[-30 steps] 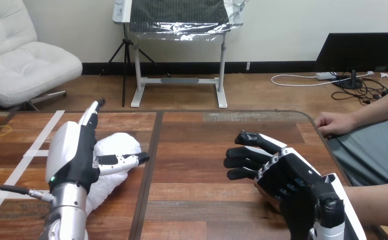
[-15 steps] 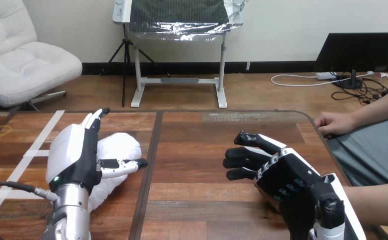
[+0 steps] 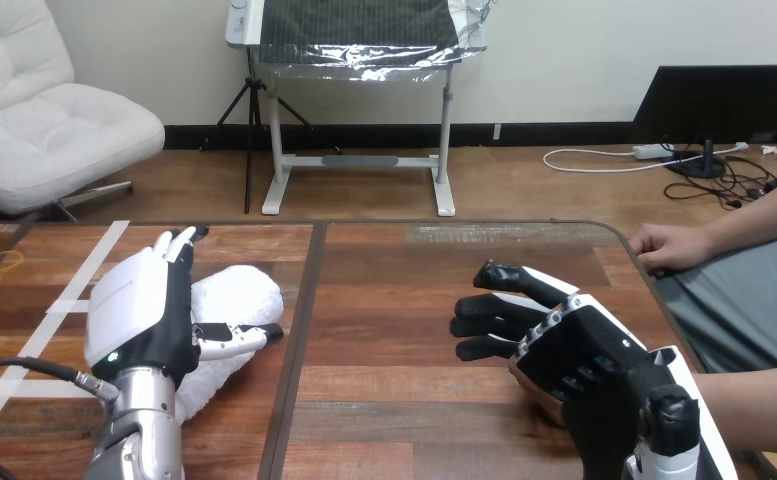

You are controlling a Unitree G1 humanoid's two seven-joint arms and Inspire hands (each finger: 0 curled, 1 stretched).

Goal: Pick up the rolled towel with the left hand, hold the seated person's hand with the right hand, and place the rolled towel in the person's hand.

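The rolled towel (image 3: 239, 292) lies on the worktop (image 3: 414, 300), left of its centre seam and not yet lifted. The left hand (image 3: 139, 310) is set against the towel's left side, spread, with straight fingers (image 3: 176, 242) pointing away and the thumb reaching across the roll. The right hand (image 3: 574, 350) lies over the end of the person's forearm (image 3: 764, 405) near the worktop's right edge; I cannot tell whether it grips the person's hand. The main risk is the closing grasp. A soft roll caught only by its side may squash, unroll or slide off as it rises. A lift begun before the hand closes would just push it along the wood.
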